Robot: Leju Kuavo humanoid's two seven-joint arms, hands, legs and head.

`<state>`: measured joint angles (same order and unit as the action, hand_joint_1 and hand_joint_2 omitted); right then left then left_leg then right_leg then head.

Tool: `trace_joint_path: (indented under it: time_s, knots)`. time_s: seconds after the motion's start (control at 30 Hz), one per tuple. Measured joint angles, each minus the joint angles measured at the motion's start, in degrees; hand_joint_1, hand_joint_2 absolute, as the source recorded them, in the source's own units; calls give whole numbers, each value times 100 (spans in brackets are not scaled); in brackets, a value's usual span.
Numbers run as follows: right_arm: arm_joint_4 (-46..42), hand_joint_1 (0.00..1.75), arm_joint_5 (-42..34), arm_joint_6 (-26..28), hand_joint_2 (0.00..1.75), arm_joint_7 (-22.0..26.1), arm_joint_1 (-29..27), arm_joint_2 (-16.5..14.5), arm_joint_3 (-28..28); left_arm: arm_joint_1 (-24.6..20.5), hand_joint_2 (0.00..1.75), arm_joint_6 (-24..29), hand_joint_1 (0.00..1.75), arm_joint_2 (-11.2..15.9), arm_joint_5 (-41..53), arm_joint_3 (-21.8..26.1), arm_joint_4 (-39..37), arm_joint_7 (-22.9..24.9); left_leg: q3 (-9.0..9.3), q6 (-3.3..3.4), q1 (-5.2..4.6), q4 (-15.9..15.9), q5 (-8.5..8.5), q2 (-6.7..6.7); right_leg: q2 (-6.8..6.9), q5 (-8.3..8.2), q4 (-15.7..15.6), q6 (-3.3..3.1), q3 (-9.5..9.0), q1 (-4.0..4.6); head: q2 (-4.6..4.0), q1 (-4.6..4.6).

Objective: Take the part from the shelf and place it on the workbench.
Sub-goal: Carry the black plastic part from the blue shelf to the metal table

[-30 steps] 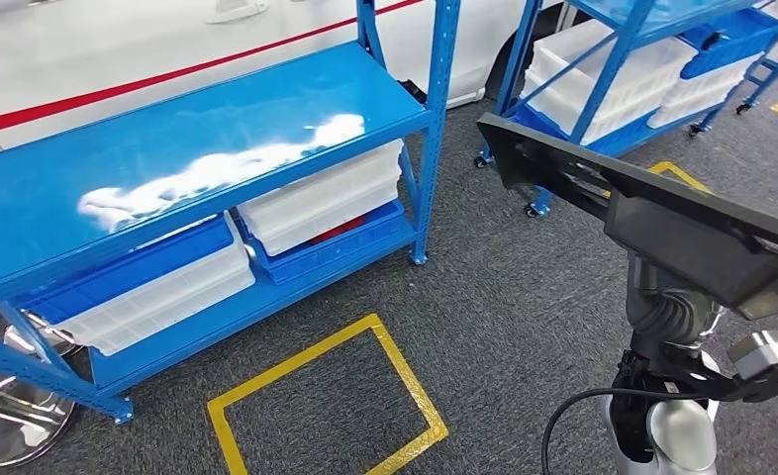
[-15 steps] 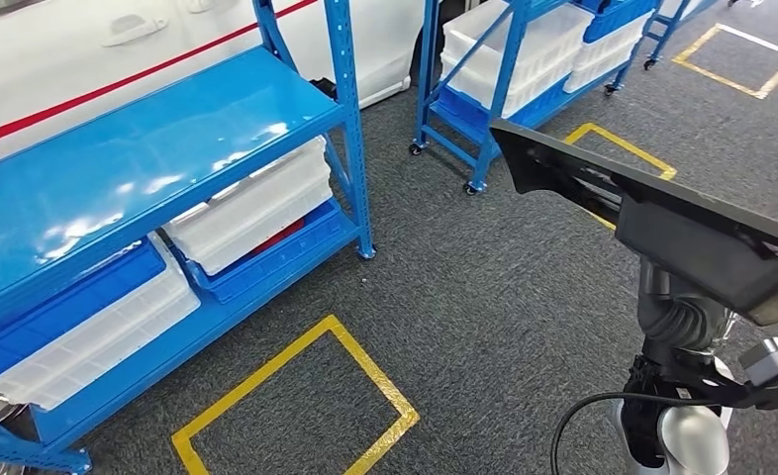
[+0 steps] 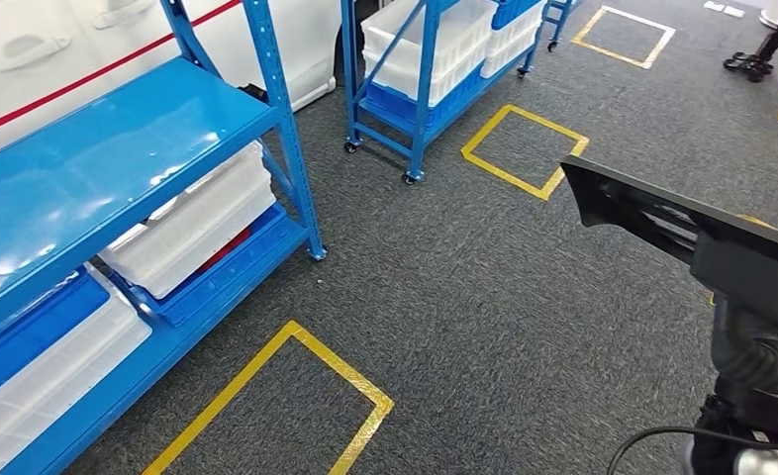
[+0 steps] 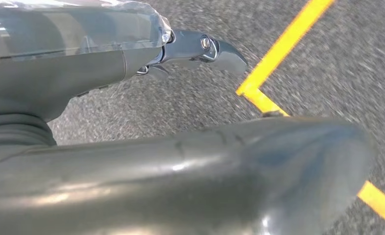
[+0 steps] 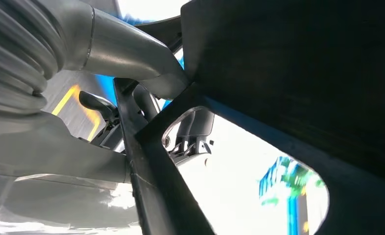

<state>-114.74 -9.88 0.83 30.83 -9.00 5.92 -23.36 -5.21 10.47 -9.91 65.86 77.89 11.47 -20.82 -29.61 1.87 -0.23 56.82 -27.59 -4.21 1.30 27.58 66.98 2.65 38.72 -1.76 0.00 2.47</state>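
The part [image 3: 702,247], a flat black panel with cut-out openings, juts up at the right of the head view, its pointed corner reaching toward the middle of the carpeted floor [image 3: 484,297]. In the right wrist view the right hand [image 5: 132,98] grips it: the thick grey thumb presses one face and dark fingers [image 5: 193,129] show through a cut-out on the other side. The left hand [image 4: 180,161] hangs above the carpet holding nothing; one shiny grey fingertip sticks out straight, though how far the fingers are spread I cannot tell.

The blue shelf [image 3: 118,148] runs along the left edge, its top deck bare, with white bins [image 3: 192,223] on the lower deck. Its corner post [image 3: 291,148] marks the near limit of open carpet. A second blue rack [image 3: 435,69] on casters stands farther back. Several yellow taped squares [image 3: 286,406] [image 3: 524,148] lie on the carpet, well apart, with broad open floor between them.
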Motion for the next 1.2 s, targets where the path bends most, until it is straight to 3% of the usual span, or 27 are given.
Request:
trace_joint_path:
  time_s: [0.07,0.1,0.2,0.27,0.33,0.4,0.43,0.47,0.5,0.57,0.63,0.7,0.73,0.77,0.83,0.9,0.93,0.97,1.0,1.07,1.1,1.13,1.2]
  knots:
    - [-29,175,-74,-228,175,21,-160,-78,-397,-3,0,10,0,-11,-55,25,0,-42,-8,-68,-22,65,-71,-127,239,-148,-600,-42,-370,20,0,1]
    - [-35,175,-109,-364,175,38,-227,-124,-595,-4,0,15,0,-13,-82,44,0,-75,-1,-103,-32,85,-102,-186,295,-153,-729,-85,-443,37,0,1]
    - [-35,175,-153,-678,175,71,-362,-235,-1082,-16,0,21,0,-17,-146,86,0,-171,55,-191,-23,97,-162,-318,101,-168,-753,-205,-426,45,0,1]
    - [-30,175,-140,-779,175,63,-371,-284,-1284,-17,0,39,0,-25,-185,112,0,-188,-19,-246,5,346,-373,-57,-30,-206,-782,-280,-411,19,0,1]
    - [-7,175,-125,-840,175,52,-332,-303,-1368,-5,0,97,0,-39,-214,146,0,-131,-297,-271,27,991,-767,286,-162,-236,-789,-334,-376,18,0,1]
    - [40,175,-109,-877,175,42,-299,-305,-1383,6,0,173,0,-57,-233,187,0,-33,-608,-271,35,1661,-1029,366,-316,-260,-787,-348,-337,30,0,1]
    - [69,175,-101,-883,175,39,-288,-304,-1386,9,0,208,0,-64,-237,204,0,19,-663,-266,37,1773,-1009,378,-404,-273,-785,-341,-324,33,0,1]
    - [102,175,-92,-876,175,37,-275,-300,-1387,9,0,232,0,-72,-238,217,0,67,-592,-256,41,1615,-860,397,-488,-286,-783,-326,-318,33,0,1]
    - [136,175,-84,-862,175,38,-258,-291,-1386,8,0,259,0,-79,-238,226,0,129,-426,-241,47,1262,-642,456,-569,-299,-780,-307,-315,31,0,0]
    - [209,175,-76,-816,175,48,-214,-253,-1382,5,0,328,0,-95,-239,243,0,302,-78,-205,66,479,-293,732,-717,-327,-768,-252,-298,32,0,1]
    - [280,175,-87,-756,175,63,-176,-180,-1365,6,0,414,0,-114,-241,260,0,504,42,-164,62,157,-200,879,-842,-368,-772,-171,-265,31,0,1]
    - [351,175,-111,-697,175,75,-167,-96,-1340,5,0,482,0,-133,-252,275,0,648,46,-95,41,119,-154,751,-961,-423,-814,-76,-241,10,0,1]
    - [381,175,-122,-674,175,83,-173,-61,-1329,0,0,505,0,-141,-260,282,0,681,52,-47,37,88,-117,671,-895,-399,-785,-50,-211,5,0,1]
    - [411,175,-128,-655,175,88,-170,-31,-1317,-2,0,521,0,-149,-269,288,0,696,51,0,39,55,-77,590,-750,-309,-666,-35,-142,12,0,-1]
    - [461,175,-133,-639,175,98,-151,14,-1288,4,0,534,0,-161,-281,300,0,703,28,59,25,17,-26,422,-347,68,-68,-30,136,36,0,-3]
    - [512,175,-135,-634,175,99,-136,36,-1257,26,0,533,0,-168,-286,316,0,713,-8,70,-8,19,-18,254,-186,396,642,-11,428,43,0,-4]
    - [537,175,-136,-633,175,99,-138,39,-1246,31,0,533,0,-172,-287,327,0,716,-19,70,-21,21,-18,165,-162,428,788,-8,460,43,0,-4]
    - [561,175,-136,-633,175,99,-139,43,-1240,32,0,533,0,-172,-288,337,0,719,-22,70,-29,22,-20,82,-142,361,712,-13,376,45,0,-4]
    - [579,175,-136,-632,175,99,-139,49,-1237,28,0,533,0,-173,-289,344,0,720,-17,65,-34,22,-26,4,-100,222,425,-24,182,49,0,-4]
    - [602,175,-135,-631,175,99,-134,71,-1229,19,0,533,0,-181,-289,351,0,720,5,37,-55,29,-51,-137,135,-43,-383,-80,-318,91,0,-4]
    - [608,175,-130,-624,175,104,-131,83,-1217,17,0,532,0,-185,-293,353,0,715,15,14,-68,34,-66,-192,237,-108,-668,-122,-479,121,0,-4]
    - [613,175,-118,-606,175,113,-129,92,-1201,15,0,531,0,-189,-297,355,0,702,25,-11,-79,38,-81,-249,298,-123,-822,-162,-557,151,0,-4]
    - [619,175,-68,-540,175,151,-138,98,-1163,5,0,526,0,-190,-309,360,0,665,52,-61,-85,34,-102,-363,206,-123,-866,-226,-548,173,0,-4]
